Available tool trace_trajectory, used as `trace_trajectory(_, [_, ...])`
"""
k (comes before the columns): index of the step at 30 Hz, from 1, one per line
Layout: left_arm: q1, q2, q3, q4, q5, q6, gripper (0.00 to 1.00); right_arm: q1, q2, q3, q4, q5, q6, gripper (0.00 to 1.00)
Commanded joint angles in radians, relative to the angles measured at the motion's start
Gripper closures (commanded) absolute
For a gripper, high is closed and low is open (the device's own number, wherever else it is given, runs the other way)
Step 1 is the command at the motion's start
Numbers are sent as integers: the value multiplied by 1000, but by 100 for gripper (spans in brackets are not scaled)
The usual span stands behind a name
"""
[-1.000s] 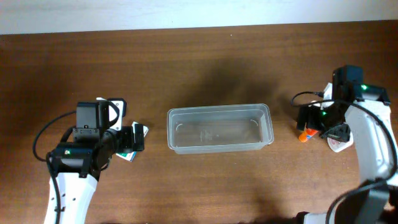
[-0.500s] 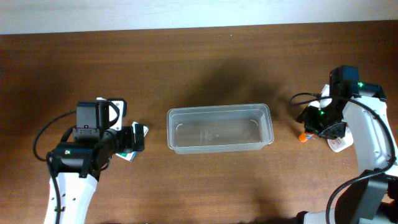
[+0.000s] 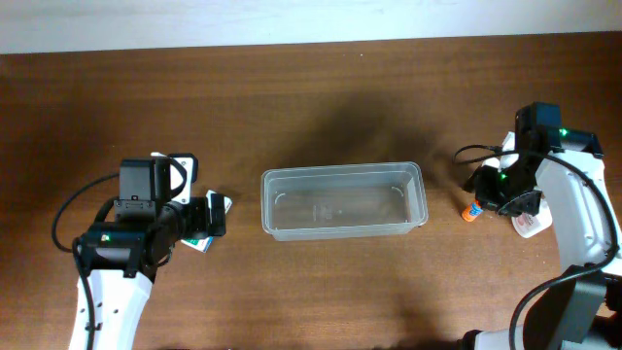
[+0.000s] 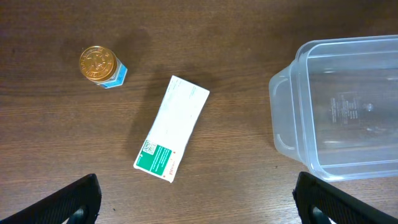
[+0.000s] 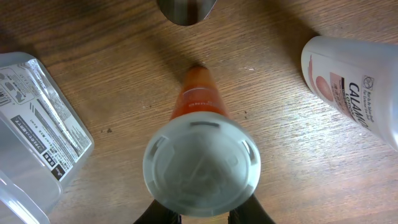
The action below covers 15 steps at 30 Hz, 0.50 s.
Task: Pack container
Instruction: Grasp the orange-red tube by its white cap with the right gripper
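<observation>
The container (image 3: 343, 226) is a clear shallow tub at the table's middle, with nothing in it; its corner also shows in the left wrist view (image 4: 292, 118) and the right wrist view (image 5: 31, 124). My right gripper (image 5: 205, 219) is shut on a small orange bottle (image 5: 200, 99) with a pale grey cap (image 5: 202, 168) that faces the camera. Overhead, that orange bottle (image 3: 471, 212) lies right of the tub under the right gripper (image 3: 486, 197). My left gripper (image 4: 199, 208) stands wide open above bare wood, near a white and green box (image 4: 174, 127).
A small jar with a gold lid (image 4: 99, 64) stands left of the box. A white calamine bottle (image 5: 354, 99) lies just right of the orange bottle, and overhead the white bottle (image 3: 530, 226) is partly under the right arm. The table's far edge (image 3: 311, 44) runs along the top.
The right gripper has closed on the orange bottle after shifting slightly over it. The left arm, box and container have not moved.
</observation>
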<state>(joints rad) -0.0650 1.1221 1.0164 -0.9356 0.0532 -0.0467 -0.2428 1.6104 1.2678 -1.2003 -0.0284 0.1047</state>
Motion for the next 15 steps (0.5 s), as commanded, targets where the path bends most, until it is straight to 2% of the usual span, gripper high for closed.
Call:
trace_trajectory(1, [3,2,21,-2,14,-6,1,-5,-1,13,-1,-6,1,82])
trace_trajectory(9, [3,2,20,-2,14,-6,1,21,-120,131,-90,-75,-49,82])
trace_trajectory(15, [3,2,20,-2,14,-6,0,195,-272,310,-150,-64,-72,81])
